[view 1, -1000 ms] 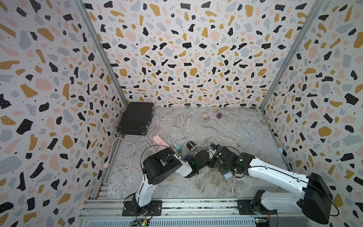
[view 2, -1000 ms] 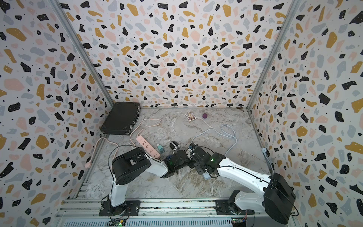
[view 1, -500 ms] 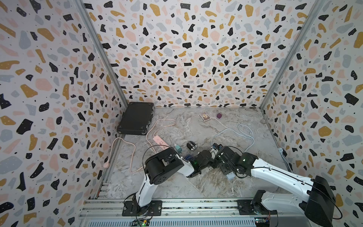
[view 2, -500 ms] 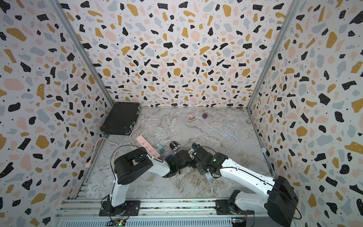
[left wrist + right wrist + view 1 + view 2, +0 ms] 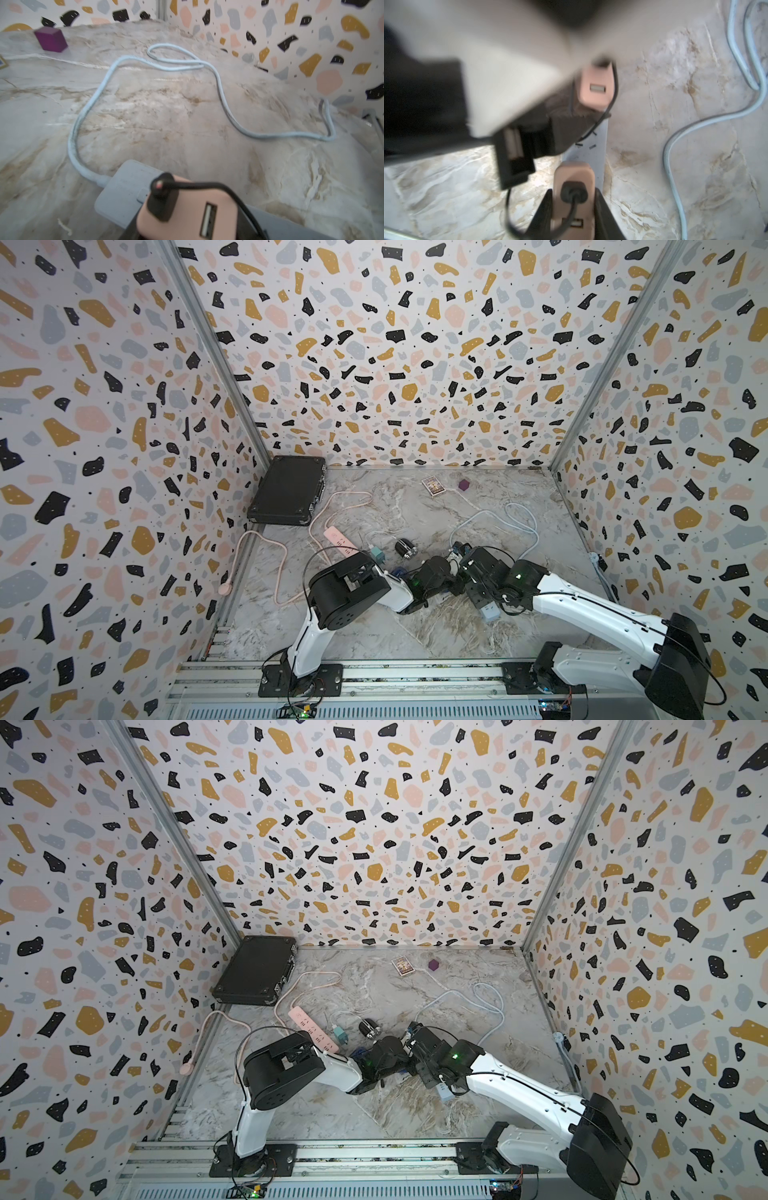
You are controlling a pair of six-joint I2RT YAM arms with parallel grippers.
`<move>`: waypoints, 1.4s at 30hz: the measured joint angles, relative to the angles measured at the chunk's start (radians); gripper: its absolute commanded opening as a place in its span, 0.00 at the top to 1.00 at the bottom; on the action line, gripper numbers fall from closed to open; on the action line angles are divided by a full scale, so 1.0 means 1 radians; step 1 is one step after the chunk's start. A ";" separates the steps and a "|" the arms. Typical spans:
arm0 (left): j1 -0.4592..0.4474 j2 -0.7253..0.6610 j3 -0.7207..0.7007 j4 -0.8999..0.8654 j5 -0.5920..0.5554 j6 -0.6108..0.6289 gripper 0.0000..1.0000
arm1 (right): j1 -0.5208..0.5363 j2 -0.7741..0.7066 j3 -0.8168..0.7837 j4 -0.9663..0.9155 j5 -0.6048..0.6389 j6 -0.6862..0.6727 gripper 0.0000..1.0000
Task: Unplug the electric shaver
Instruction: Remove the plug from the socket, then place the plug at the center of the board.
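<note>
Pink adapters clamped, one loose strip beneath

Pink plastic fills both grips: the left gripper (image 5: 591, 91) is clamped on one pink adapter (image 5: 187, 212) and the right gripper (image 5: 574, 209) on a second pink adapter (image 5: 574, 174). The left adapter stands on the grey power strip (image 5: 122, 193) and the right one is held up off it, with a black plug (image 5: 163, 197) in one and a second black plug (image 5: 574, 191) in the other. As I judge the risks, the strip is held only through the left adapter, so a pull may lift it whole instead of freeing a plug. The black lead (image 5: 207, 184) trailing beside the grip may snag, and the crowded arms may knock. The small black cylinder (image 5: 405, 548), which I take for the shaver, lies on the marble top (image 5: 415, 506) near the left arm, touching neither gripper. I cannot trace which lead reaches it.
</note>
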 measured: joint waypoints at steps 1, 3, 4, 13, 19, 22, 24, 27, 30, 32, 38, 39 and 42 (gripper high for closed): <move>-0.002 0.006 0.002 0.002 -0.006 0.006 0.72 | 0.006 -0.016 0.022 -0.003 0.012 -0.006 1.00; -0.004 0.009 0.008 -0.011 -0.008 0.031 0.72 | 0.008 -0.061 0.062 0.041 0.013 -0.020 1.00; -0.005 0.011 0.010 -0.014 -0.008 0.029 0.72 | 0.008 -0.072 0.082 0.059 0.013 -0.024 1.00; -0.005 0.005 0.009 -0.023 -0.015 0.027 0.58 | 0.020 -0.089 0.107 0.069 0.013 -0.051 1.00; -0.015 -0.062 0.002 -0.142 -0.040 0.038 0.39 | 0.020 -0.167 0.069 0.076 0.068 -0.049 1.00; -0.026 -0.115 -0.006 -0.257 -0.049 0.047 0.32 | 0.019 -0.216 0.055 0.074 0.093 -0.042 1.00; -0.028 -0.150 -0.008 -0.337 -0.053 0.047 0.27 | 0.019 -0.239 0.051 0.066 0.107 -0.038 0.99; -0.028 -0.206 -0.014 -0.470 -0.067 0.046 0.19 | 0.017 -0.264 0.050 0.060 0.124 -0.034 0.98; -0.029 -0.263 -0.026 -0.602 -0.078 0.045 0.00 | 0.011 -0.274 0.050 0.060 0.128 -0.034 0.98; -0.030 -0.317 -0.031 -0.689 -0.093 0.045 0.00 | 0.007 -0.269 0.050 0.059 0.126 -0.035 0.99; -0.028 -0.558 -0.031 -0.846 -0.154 0.043 0.01 | 0.002 -0.215 0.054 0.067 0.096 -0.042 0.99; -0.027 -0.599 -0.030 -0.861 -0.164 0.043 0.00 | 0.002 -0.203 0.057 0.069 0.087 -0.044 0.99; -0.021 -0.745 -0.026 -0.921 -0.203 0.046 0.01 | -0.003 -0.161 0.070 0.086 0.053 -0.055 0.99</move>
